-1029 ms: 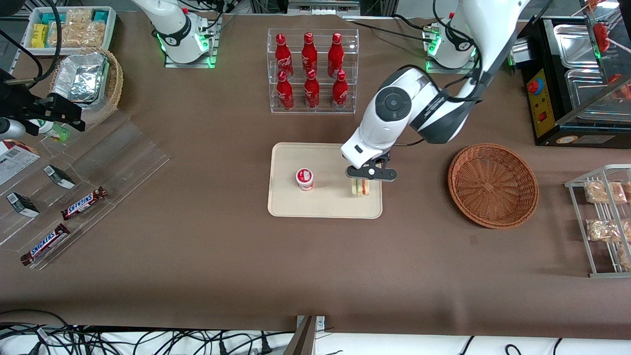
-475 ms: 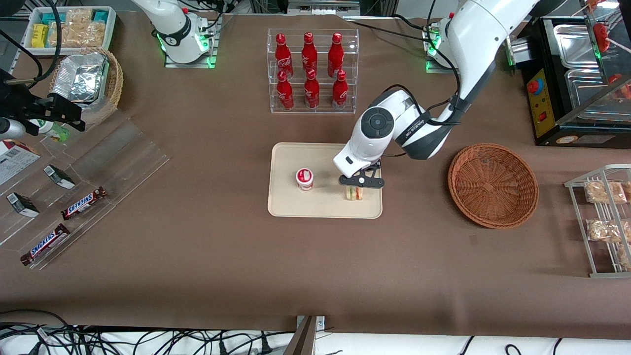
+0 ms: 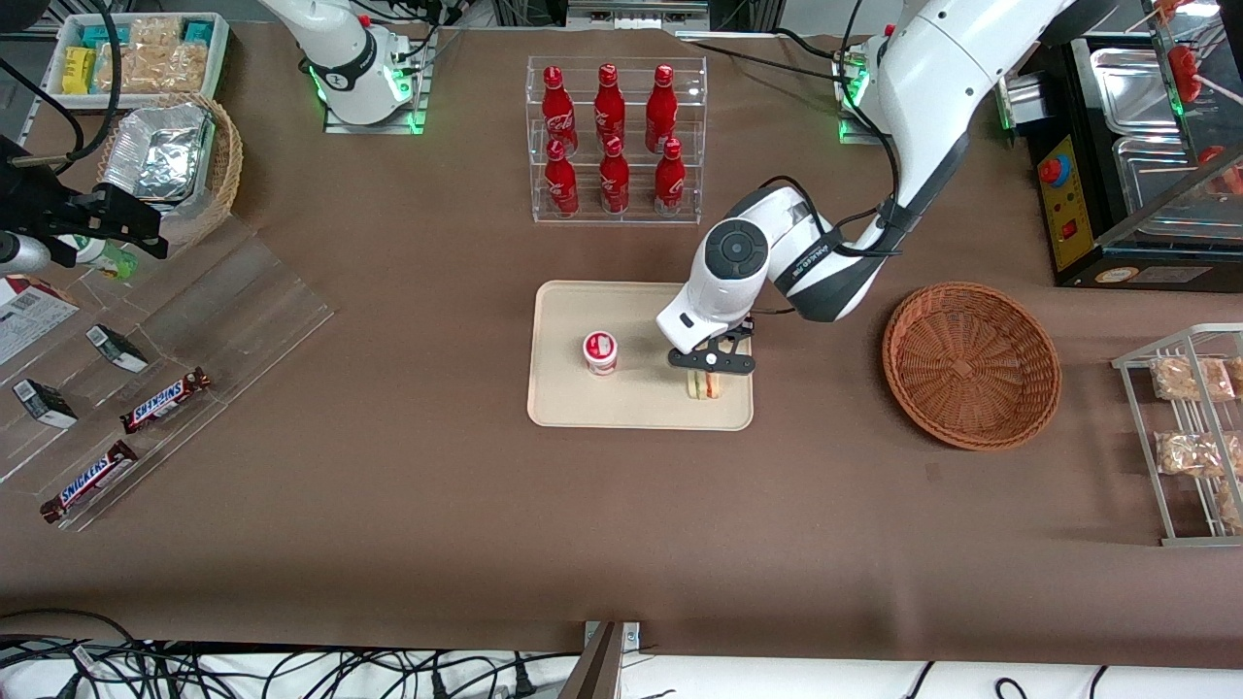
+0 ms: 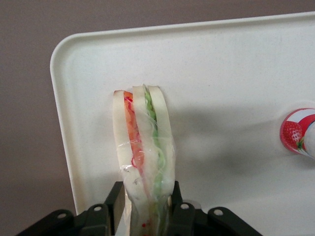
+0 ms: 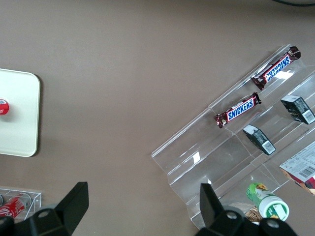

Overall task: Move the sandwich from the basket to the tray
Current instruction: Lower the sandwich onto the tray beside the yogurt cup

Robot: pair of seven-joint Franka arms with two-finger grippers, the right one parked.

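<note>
- The left arm's gripper (image 3: 706, 374) is low over the cream tray (image 3: 563, 403), at the tray's end nearest the working arm, its two fingers (image 4: 114, 199) clamped on the wrapped sandwich (image 3: 706, 386)
- Seen from the wrist camera, the sandwich (image 4: 142, 157) stands on edge between the gripper (image 4: 142, 206) fingers, white bread outside, with red and green filling showing through clear film; its free end reaches down close to the tray (image 4: 236, 69) surface near a rounded corner, though whether it touches cannot be told
- A small red-and-white cup with a strawberry lid (image 3: 600, 351) stands on the same tray, beside the sandwich toward the parked arm's end; the wrist camera catches its lid (image 4: 298, 132) at the edge of view
- The round reddish-brown wicker basket (image 3: 971, 364) sits on the brown table covering, apart from the tray toward the working arm's end, with nothing visible inside it
- Farther from the front camera than the tray, a clear rack holds six red bottles (image 3: 609, 136) in two rows
- Toward the parked arm's end, a clear stepped display carries two Snickers bars (image 3: 165, 400) and small dark boxes, with a foil-lined basket (image 3: 175, 160) farther from the camera than these
- At the working arm's end a wire rack holds bagged beige snacks (image 3: 1190, 379)
</note>
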